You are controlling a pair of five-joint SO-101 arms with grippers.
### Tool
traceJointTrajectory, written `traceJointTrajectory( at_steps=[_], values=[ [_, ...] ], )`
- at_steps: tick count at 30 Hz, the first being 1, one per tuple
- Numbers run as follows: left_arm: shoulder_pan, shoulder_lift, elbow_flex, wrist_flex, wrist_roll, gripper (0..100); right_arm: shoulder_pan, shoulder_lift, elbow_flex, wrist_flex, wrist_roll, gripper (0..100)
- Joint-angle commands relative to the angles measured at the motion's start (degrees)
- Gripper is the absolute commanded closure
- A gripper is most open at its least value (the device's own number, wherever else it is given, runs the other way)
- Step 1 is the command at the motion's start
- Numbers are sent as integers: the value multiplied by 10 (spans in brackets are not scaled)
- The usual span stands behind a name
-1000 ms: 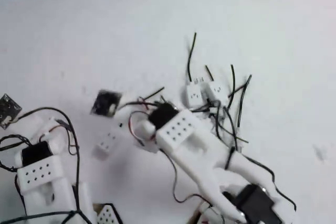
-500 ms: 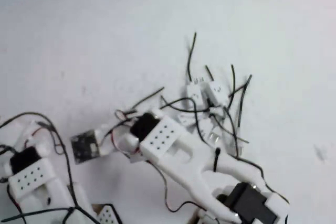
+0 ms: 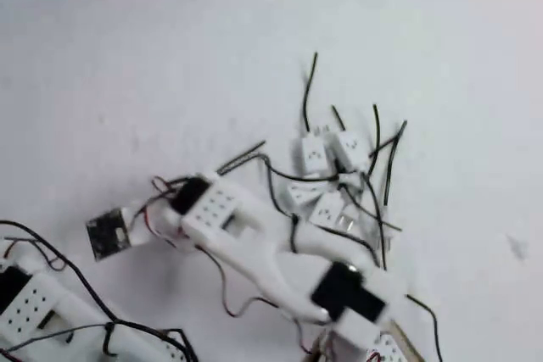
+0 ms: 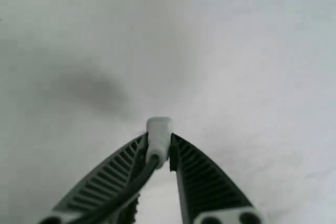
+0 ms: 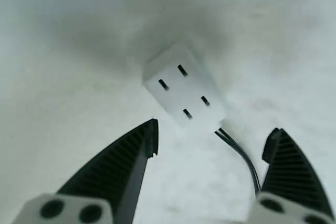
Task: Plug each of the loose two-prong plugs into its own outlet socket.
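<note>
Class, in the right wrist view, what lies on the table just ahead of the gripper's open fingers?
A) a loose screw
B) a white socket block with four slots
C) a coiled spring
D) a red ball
B: a white socket block with four dark slots and a black cable lies ahead of the right gripper, whose fingers are spread.

The right gripper [image 5: 212, 135] hangs over the white table [image 5: 63, 77] with its black ribbed fingers [image 5: 126, 166] spread wide, nothing held between them. Just beyond the fingertips a white socket [image 5: 184, 90] lies face up on the table, set at a slant to the gripper. Its face shows four dark slots [image 5: 182, 70] in two pairs. Black wires [image 5: 241, 156] leave the end nearest the gripper and run back beside one finger. A soft grey shadow [image 5: 105, 30] lies past the socket.
</note>
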Motion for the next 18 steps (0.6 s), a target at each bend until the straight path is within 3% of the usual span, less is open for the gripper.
traceJointTrajectory(
  at_steps=[1,8,13,18],
  values=[
    [-6,-1,-4,-11,-56,976,-8,73,-117,51,2,682],
    [-6,-1,-2,-18,-76,976,-7,255,-290,155,2,692],
    [-6,0,-2,-22,-78,976,-5,343,-430,240,2,822],
    [-6,0,-2,-22,-79,976,46,394,-574,322,2,833]
  ],
)
